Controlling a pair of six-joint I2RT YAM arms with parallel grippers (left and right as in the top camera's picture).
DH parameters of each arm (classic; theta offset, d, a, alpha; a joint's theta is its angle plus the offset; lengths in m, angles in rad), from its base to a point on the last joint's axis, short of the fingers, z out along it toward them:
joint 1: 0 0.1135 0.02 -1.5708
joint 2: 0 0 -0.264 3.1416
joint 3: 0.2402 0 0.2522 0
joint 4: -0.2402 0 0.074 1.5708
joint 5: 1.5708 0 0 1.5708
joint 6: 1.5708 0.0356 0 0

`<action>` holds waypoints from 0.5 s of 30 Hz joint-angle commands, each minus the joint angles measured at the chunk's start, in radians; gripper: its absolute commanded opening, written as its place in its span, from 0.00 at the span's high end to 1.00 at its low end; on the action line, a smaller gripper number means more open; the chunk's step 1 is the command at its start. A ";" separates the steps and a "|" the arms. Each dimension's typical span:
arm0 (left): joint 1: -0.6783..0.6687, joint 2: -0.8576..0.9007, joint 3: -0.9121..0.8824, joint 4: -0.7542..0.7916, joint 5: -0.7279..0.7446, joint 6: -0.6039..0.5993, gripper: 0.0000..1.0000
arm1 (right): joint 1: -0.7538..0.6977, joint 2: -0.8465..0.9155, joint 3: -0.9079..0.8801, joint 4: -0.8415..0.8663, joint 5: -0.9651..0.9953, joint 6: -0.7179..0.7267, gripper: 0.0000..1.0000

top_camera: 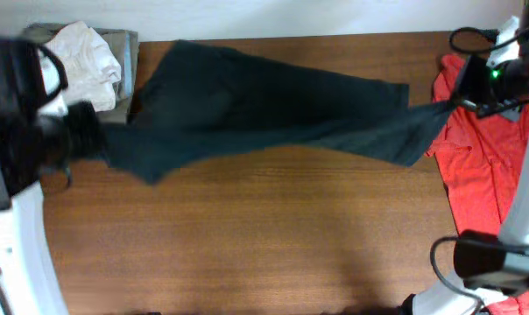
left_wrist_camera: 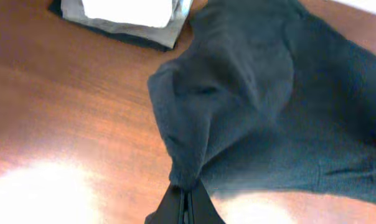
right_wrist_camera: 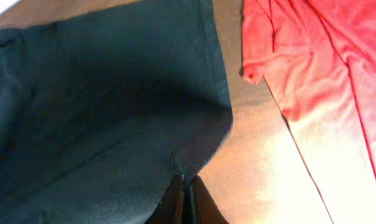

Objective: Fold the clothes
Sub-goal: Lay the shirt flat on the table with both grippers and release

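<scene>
Black top, one, stretched, ends pinched by left fingers, right fingers

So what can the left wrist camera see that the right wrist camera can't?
Only the left wrist view shows the white folded garment at its top edge, and the left end effector pinching the black top. Only the right wrist view shows the red garment and the right end effector, pinching another part of that top. Both show the black top over the brown table, with an end effector shut on its fabric.
</scene>
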 commanded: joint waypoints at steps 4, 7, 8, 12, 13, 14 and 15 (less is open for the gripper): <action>0.003 -0.126 -0.430 -0.002 -0.014 -0.073 0.99 | -0.006 -0.273 -0.393 0.053 0.113 0.074 0.96; 0.003 -0.216 -0.570 0.002 -0.013 -0.120 0.99 | -0.006 -0.454 -0.617 0.136 0.196 0.129 0.96; 0.003 -0.253 -0.606 0.004 -0.010 -0.127 0.99 | -0.005 -0.511 -0.694 0.153 0.189 0.130 0.96; 0.003 -0.356 -0.670 -0.002 0.062 -0.127 0.99 | -0.006 -0.610 -0.878 0.159 0.191 0.163 0.96; 0.003 -0.379 -0.671 -0.002 0.086 -0.127 0.99 | -0.006 -0.625 -0.903 0.161 0.194 0.196 0.96; 0.003 -0.401 -0.671 -0.002 0.103 -0.127 0.99 | -0.006 -0.639 -0.909 0.161 0.198 0.213 0.96; 0.003 -0.422 -0.671 -0.002 0.110 -0.141 0.99 | -0.006 -0.660 -0.909 0.161 0.198 0.235 0.96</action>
